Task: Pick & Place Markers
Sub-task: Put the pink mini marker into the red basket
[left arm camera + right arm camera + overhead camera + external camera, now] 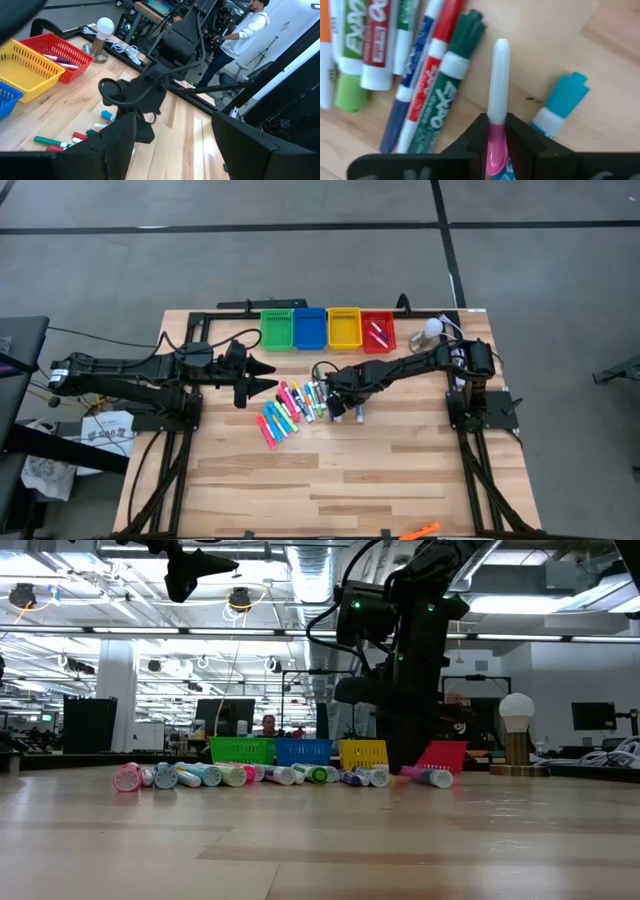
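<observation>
The markers (292, 408) lie fanned out just before four bins (327, 328), two more inside the red bin (378, 331), with bare table (400, 470) all around. Low, they form one row. The right gripper (496, 134) pinches a pink-and-white marker (497, 100) beside a cyan one (560, 102). The left gripper (262, 376) gapes beside the pile.

A loose pile of markers (292, 408) is spread mid-table, mostly capped, lying flat. One pink-and-white marker (497, 95) is pinched at its pink end, with a cyan-capped marker (559, 102) lying at its 3 o'clock.
</observation>
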{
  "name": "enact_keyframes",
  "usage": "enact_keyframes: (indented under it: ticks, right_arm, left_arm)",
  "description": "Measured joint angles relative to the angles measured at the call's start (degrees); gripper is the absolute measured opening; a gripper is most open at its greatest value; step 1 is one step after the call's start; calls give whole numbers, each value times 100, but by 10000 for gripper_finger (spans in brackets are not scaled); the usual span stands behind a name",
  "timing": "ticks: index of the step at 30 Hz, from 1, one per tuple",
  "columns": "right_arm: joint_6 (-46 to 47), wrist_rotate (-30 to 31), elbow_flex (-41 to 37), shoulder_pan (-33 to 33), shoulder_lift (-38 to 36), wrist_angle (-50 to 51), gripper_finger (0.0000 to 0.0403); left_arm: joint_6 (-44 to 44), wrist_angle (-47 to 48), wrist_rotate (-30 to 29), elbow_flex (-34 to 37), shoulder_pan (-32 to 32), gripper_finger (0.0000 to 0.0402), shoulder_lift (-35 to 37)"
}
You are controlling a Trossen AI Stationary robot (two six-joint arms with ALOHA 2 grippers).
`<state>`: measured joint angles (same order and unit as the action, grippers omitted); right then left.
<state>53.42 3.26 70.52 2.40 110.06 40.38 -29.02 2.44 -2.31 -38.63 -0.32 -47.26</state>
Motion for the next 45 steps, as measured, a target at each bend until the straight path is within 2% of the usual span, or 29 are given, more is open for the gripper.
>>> enact_keyframes:
  ticks: [5, 12, 20, 33, 45]
  right_arm:
    - [-309, -8, 217, 105, -2, 265, 26]
    - [-682, 24, 605, 382, -7, 757, 42]
    - [-1394, 284, 1265, 764, -13, 1477, 28]
    - [-2544, 770, 2183, 1674, -28, 2666, 31]
    - [-3436, 1048, 2300, 2759, -28, 3129, 35]
  left_arm:
    - [1, 0, 0, -1, 0, 260, -1]
    - [1, 0, 0, 0, 0, 260, -1]
    - [0, 0, 0, 0, -2, 260, -1]
    - [0, 0, 0, -1, -1, 260, -1]
    - [0, 0, 0, -2, 0, 260, -1]
